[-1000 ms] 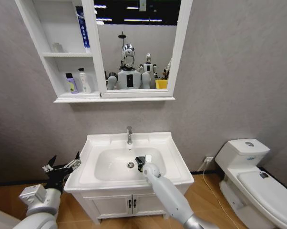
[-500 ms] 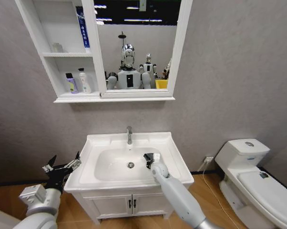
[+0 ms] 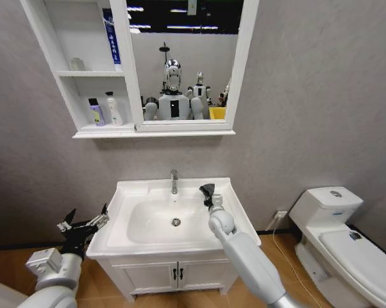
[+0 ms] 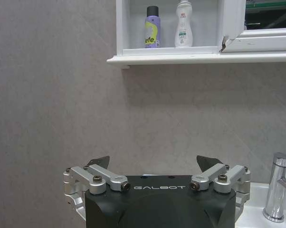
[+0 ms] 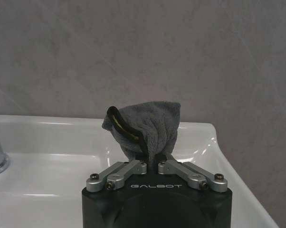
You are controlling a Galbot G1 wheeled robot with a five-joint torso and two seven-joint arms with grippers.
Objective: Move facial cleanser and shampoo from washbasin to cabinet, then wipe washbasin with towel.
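Grey wall all round, mottled, with faint paler veins. Meets a warm brown plank floor below, with a dark skirting strip along the foot on the left. Against the wall at the middle, a white two-door vanity with small black handles side by side. To its right, a white toilet, lid down, chrome flush button on the tank top. Between the two, low on the wall, a white socket with a pale cord trailing across the planks. High up, reflected, long strip lights on a dark ceiling.
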